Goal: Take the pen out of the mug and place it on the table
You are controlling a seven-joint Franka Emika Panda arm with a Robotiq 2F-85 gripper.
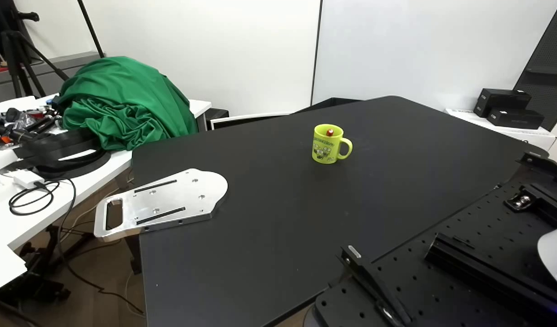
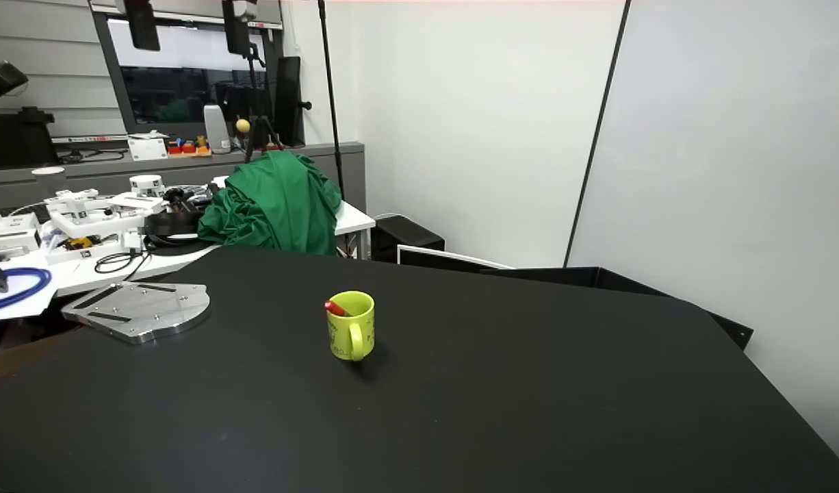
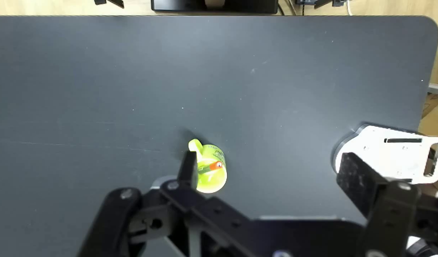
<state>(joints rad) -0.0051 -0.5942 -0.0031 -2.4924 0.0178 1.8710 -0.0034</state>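
In the wrist view, a robot gripper [image 3: 270, 167] hovers with its fingers [image 3: 187, 173] spread wide, holding nothing, while a yellow-green mug [image 3: 210, 182] sits far from the middle of the gap, partly hidden by one finger; a straight descent without sideways correction would probably land that finger on the rim or shove the mug along the black table [image 3: 276, 89]. The pen [image 3: 215, 165] inside shows an orange-red end with a pale spot on its tip. In an exterior view, with the gripper out of frame, the pen [image 1: 330, 132] barely shows at the mouth of the upright mug, leaving little to pinch: a shallow bite could slip, while a deep one might catch the wall and lift both together. Only a small red knob is visible there, bright with glare. In an exterior view, what appear to be the gripper's fingertips [image 2: 143, 27] hang apart at the top edge, high over the table; below, the pen [image 2: 336, 309] leans within the mug, so a pull against its slant could tip the mug over. It looks slim, red where exposed and darker just behind, the rest hidden by the mug's wall.
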